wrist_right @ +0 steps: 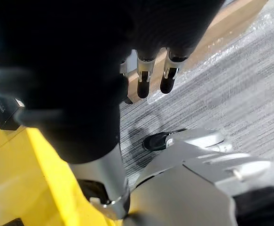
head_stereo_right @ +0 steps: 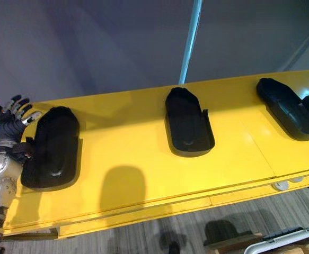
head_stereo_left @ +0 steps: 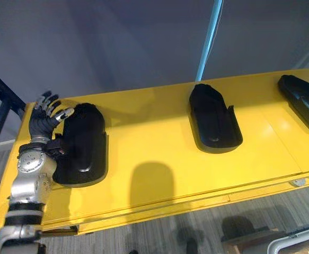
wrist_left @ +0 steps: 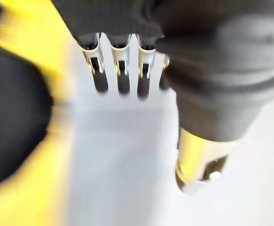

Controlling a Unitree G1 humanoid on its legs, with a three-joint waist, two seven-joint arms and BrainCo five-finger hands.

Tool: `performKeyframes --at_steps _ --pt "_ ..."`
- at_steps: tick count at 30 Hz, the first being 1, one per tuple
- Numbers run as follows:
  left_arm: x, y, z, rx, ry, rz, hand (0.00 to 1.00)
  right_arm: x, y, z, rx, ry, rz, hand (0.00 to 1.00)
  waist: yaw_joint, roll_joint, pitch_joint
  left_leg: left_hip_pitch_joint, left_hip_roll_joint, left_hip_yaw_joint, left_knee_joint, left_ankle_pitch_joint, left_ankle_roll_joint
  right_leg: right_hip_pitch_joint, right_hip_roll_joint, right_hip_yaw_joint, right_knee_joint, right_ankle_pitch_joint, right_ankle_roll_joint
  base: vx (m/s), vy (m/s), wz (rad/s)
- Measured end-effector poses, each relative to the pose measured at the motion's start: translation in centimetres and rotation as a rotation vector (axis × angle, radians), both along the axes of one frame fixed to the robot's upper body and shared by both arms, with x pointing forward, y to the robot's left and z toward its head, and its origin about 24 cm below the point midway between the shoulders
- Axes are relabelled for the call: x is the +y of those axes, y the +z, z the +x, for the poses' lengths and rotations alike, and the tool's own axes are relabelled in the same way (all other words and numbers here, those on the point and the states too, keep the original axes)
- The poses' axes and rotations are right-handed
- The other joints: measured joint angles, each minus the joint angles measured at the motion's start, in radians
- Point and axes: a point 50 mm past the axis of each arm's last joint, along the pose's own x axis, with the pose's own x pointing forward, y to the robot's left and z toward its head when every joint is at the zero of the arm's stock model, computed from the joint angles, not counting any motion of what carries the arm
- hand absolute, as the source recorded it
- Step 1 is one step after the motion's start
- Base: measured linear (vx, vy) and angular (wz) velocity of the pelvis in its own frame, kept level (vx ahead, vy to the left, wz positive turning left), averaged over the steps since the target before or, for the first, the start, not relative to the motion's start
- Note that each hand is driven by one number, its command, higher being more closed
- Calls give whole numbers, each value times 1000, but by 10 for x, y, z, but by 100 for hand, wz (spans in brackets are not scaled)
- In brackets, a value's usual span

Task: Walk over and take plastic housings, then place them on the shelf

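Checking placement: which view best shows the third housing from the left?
Right eye view: the third housing lies nearly whole on the yellow shelf, hollow side up. The left eye view cuts it off at the picture's edge.

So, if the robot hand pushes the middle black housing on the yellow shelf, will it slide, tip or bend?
The middle housing is probably stiff: a moulded shell keeping its raised rim. It lies low and flat, open side up, so tipping seems unlikely. On the smooth glossy shelf it would likely slide easily.
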Motion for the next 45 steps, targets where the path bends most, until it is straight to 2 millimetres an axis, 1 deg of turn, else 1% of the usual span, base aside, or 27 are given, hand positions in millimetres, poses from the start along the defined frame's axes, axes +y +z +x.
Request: performKeyframes --at_steps 1,2,4,5,6,7,8,9,11,12,14,15,16,17,18,19,20,22,26,28,31,35,39,45 --pt "-12 -8 -13 -32 26 3 100 -2 -1 -5 15 -25 3 0 0 15 -20 2 0 -11 0 0 0 10 0 -12 -3 -2 2 37 14 21" --pt "-19 -13 -20 -42 26 -6 100 -3 -2 -8 25 -39 6 0 0 23 -27 3 1 -17 0 0 0 16 0 -20 -2 -4 1 14 6 25" --pt "-52 -42 -50 -30 23 -44 100 -5 -5 -16 48 -77 11 0 12 41 -50 18 3 -25 -8 -1 -1 36 2 -29 -1 -16 3 -12 8 19" --pt "-66 -54 -61 -1 2 -68 100 -4 -6 -18 57 -82 14 0 12 44 -60 17 4 -35 -10 -2 -3 40 2 -37 2 -22 4 -34 11 21" --pt "-76 -61 -66 22 -21 -83 100 -3 -6 -19 60 -87 19 0 12 44 -62 17 4 -42 -11 -3 -3 43 1 -45 4 -24 5 -48 11 26" --pt "-97 -78 -75 91 -93 -112 100 -1 -7 -21 65 -91 25 0 24 40 -68 17 6 -48 -10 -3 -3 43 2 -50 17 -36 10 -70 10 19" --pt "-106 -87 -78 132 -135 -125 100 0 -8 -21 66 -89 26 0 30 37 -69 15 6 -50 -10 -3 -3 43 2 -51 20 -40 15 -58 5 13" --pt "-112 -92 -80 156 -163 -133 100 1 -8 -20 66 -87 25 0 33 36 -68 13 6 -52 -10 -2 -3 40 2 -51 22 -41 16 -60 4 6" --pt "-129 -113 -85 246 -217 -151 100 1 -7 -19 62 -76 12 0 36 27 -69 -9 6 -52 -11 3 2 13 1 -50 35 -41 16 -68 10 2" --pt "-131 -119 -85 273 -218 -154 100 2 -7 -18 59 -70 8 0 35 25 -68 -15 7 -52 -10 4 3 7 1 -51 37 -41 16 -52 5 -1" --pt "-139 -146 -87 398 -219 -183 100 4 -5 -13 45 -41 -15 0 35 11 -64 -41 11 -45 -9 4 5 -26 3 -53 52 -42 18 0 0 0" --pt "-139 -149 -88 410 -217 -184 100 5 -5 -12 43 -40 -17 0 35 8 -63 -41 12 -43 -9 4 5 -27 3 -53 52 -42 18 15 -14 -3" --pt "-139 -157 -89 446 -210 -189 100 7 -5 -11 45 -29 -24 0 37 0 -58 -41 13 -40 -10 3 5 -27 4 -53 52 -42 19 33 -5 -1" --pt "-139 -160 -89 462 -204 -191 100 9 -5 -10 46 -28 -28 0 41 -8 -53 -42 13 -38 -11 2 4 -28 3 -53 53 -43 20 45 -3 -1" --pt "-138 -161 -89 465 -202 -191 100 10 -5 -10 47 -24 -29 0 45 -13 -50 -42 13 -37 -11 1 3 -29 2 -53 54 -43 19 57 8 -1" --pt "-138 -161 -88 465 -191 -182 100 12 -6 -10 49 -25 -31 0 57 -25 -44 -42 12 -32 -11 -2 2 -31 1 -52 56 -44 17 69 18 -1" --pt "-136 -160 -87 464 -178 -177 100 13 -6 -11 54 -30 -33 0 62 -34 -43 -44 11 -31 -9 -4 1 -33 -1 -52 57 -46 16 79 21 2" --pt "-131 -158 -86 449 -144 -161 100 14 -6 -12 55 -35 -34 0 63 -42 -47 -55 7 -30 -5 -5 -1 -41 -5 -54 64 -55 19 105 29 9" --pt "-120 -153 -81 421 -81 -171 100 13 -4 -10 41 -41 -44 0 61 -43 -46 -79 1 -2 9 -5 -1 -54 -13 -54 67 -62 21 118 40 9" --pt "-119 -151 -80 413 -64 -183 100 13 -4 -11 42 -44 -44 0 64 -44 -46 -82 3 13 19 -5 -1 -54 -12 -52 68 -64 17 84 19 8" --pt "-115 -149 -78 401 -39 -191 100 13 -4 -10 40 -45 -44 0 69 -44 -46 -83 10 13 21 -7 -4 -54 -6 -51 68 -71 8 30 -4 2" --pt "-110 -147 -77 390 -11 -194 100 13 -5 -11 41 -70 -37 0 71 -45 -44 -93 22 12 25 -20 -9 -60 6 -49 70 -83 10 -18 -10 0" --pt "-105 -146 -77 382 10 -194 100 14 -5 -12 41 -80 -30 0 71 -49 -41 -98 24 12 26 -21 -11 -75 8 -46 90 -92 8 -17 -6 -1" --pt "-106 -143 -74 366 4 -193 100 13 -6 -13 43 -87 -28 0 71 -50 -39 -95 25 12 26 -21 -11 -76 9 -46 92 -95 8 0 0 0"
